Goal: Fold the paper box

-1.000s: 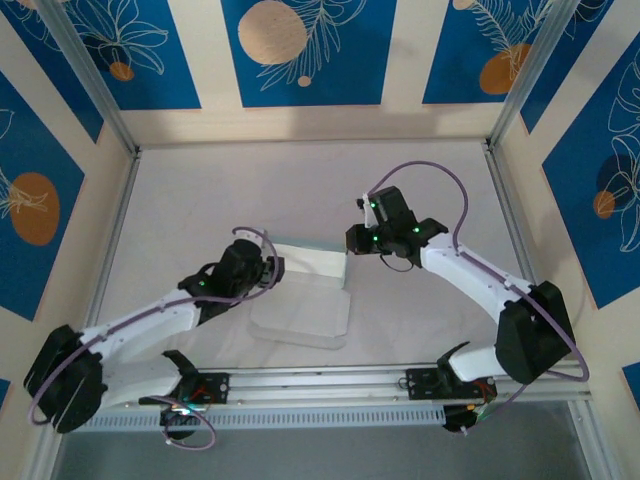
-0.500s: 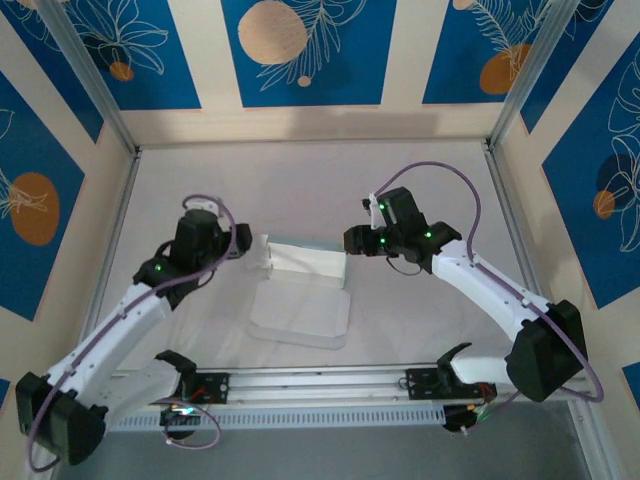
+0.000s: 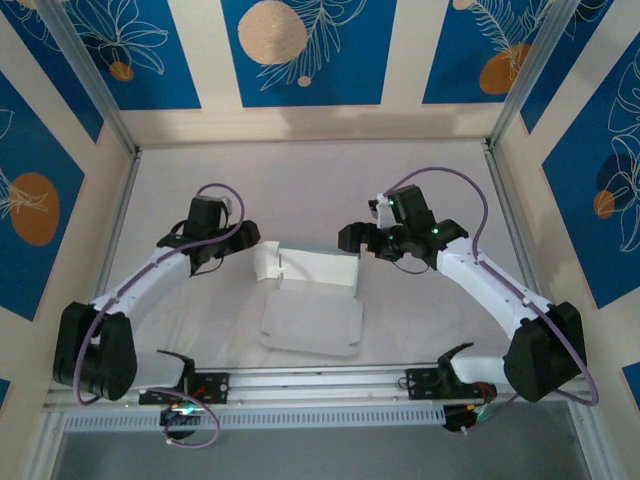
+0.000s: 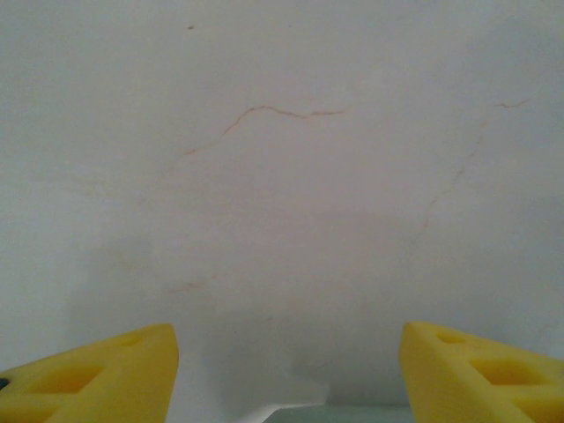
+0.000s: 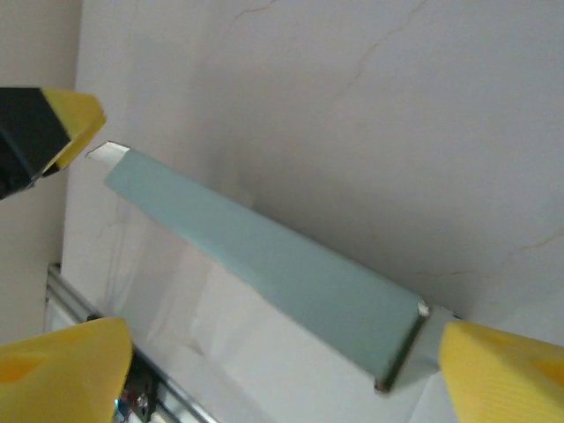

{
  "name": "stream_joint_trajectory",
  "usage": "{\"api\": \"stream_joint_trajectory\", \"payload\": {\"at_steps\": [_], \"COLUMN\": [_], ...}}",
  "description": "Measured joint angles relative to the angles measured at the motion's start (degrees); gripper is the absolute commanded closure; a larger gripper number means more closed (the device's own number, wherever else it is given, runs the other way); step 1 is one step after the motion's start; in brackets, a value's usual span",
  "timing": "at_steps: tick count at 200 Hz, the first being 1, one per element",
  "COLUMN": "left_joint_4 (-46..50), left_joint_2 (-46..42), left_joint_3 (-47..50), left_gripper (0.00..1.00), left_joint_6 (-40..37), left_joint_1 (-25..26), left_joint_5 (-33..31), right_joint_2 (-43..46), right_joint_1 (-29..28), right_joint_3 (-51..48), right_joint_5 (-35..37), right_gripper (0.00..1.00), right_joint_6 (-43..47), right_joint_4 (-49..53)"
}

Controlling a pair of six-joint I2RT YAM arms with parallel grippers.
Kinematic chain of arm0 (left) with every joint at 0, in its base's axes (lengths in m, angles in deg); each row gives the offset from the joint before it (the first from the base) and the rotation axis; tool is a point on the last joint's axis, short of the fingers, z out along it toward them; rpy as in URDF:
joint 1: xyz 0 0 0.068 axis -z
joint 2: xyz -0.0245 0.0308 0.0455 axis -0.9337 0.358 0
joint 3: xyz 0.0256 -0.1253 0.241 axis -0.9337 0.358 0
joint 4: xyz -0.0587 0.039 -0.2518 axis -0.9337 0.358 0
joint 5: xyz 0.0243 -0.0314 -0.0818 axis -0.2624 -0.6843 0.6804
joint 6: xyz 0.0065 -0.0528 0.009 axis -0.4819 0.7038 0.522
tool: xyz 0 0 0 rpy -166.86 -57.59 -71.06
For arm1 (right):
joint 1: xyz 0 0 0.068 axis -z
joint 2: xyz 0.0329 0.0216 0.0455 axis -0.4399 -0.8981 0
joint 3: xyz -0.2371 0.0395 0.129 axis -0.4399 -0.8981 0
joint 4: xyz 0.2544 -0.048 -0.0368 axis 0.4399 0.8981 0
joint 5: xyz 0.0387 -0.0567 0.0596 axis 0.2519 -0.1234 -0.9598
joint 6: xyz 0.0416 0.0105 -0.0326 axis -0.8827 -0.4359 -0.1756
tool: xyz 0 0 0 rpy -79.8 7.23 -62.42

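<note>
- Paper box (image 3: 312,322) lies on the table (image 3: 300,190) between the two arms, a little nearer their bases than the grippers are.
- You have it only partly folded, as far as I can judge. One long wall (image 3: 318,268) stands up along the far edge, while the broad panel (image 3: 312,326) lies flat and white in front of it.
- From the right wrist, that wall (image 5: 264,264) shows its pale mint-green face, creased along the top, with a small tab turned at its near end.
- What is left, by my reading, is the other walls, the flaps and the slots. Nothing yet looks like a closed flat green rectangle.
- Your left gripper (image 3: 245,238) hangs just beside the wall's left end. Its yellow fingers (image 4: 97,374) are spread with table and the box's green edge between them.
- Your right gripper (image 3: 348,238) sits at the wall's right end, jaws wide apart and clamping nothing. The green wall runs across the gap in its own view.
- You see nothing resting on the panel or against the wall.
</note>
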Motion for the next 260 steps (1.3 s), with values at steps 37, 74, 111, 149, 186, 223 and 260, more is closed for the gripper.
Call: {"api": "stream_joint_trajectory", "payload": {"at_steps": [37, 74, 111, 149, 186, 223, 260], "left_joint_4": [-0.8, -0.5, -0.1, 0.9, 1.0, 1.1, 1.0], "left_joint_2": [-0.8, -4.9, -7.1, -7.0, -7.0, -6.9, -6.5], "left_joint_3": [0.0, 0.1, 0.1, 0.1, 0.1, 0.1, 0.1], "left_gripper": [0.35, 0.35, 0.34, 0.34, 0.34, 0.34, 0.36], "left_joint_6": [0.0, 0.0, -0.5, -0.5, -0.7, -1.4, -1.3], "left_joint_1": [0.0, 0.0, -0.1, -0.1, -0.8, -1.3, -1.6], "left_joint_5": [0.9, 0.0, -1.7, -1.7, -1.5, -1.0, -0.2], "right_joint_2": [-0.6, -1.4, -3.4, -9.3, -16.9, -22.1, -22.9], "right_joint_1": [-1.5, -15.7, -23.6, -24.7, -24.4, -23.0, -23.8], "right_joint_3": [3.0, 9.1, 8.3, 6.8, 6.8, 11.0, 14.3], "right_joint_5": [2.8, 20.1, 31.1, 37.8, 41.1, 41.6, 41.0], "right_gripper": [0.1, 0.12, 0.08, 0.04, 0.02, 0.03, 0.12], "right_joint_6": [3.3, 22.0, 43.4, 60.2, 70.6, 76.6, 80.1], "right_joint_4": [3.8, 6.7, 4.8, 1.4, -1.1, -0.3, 0.4]}}
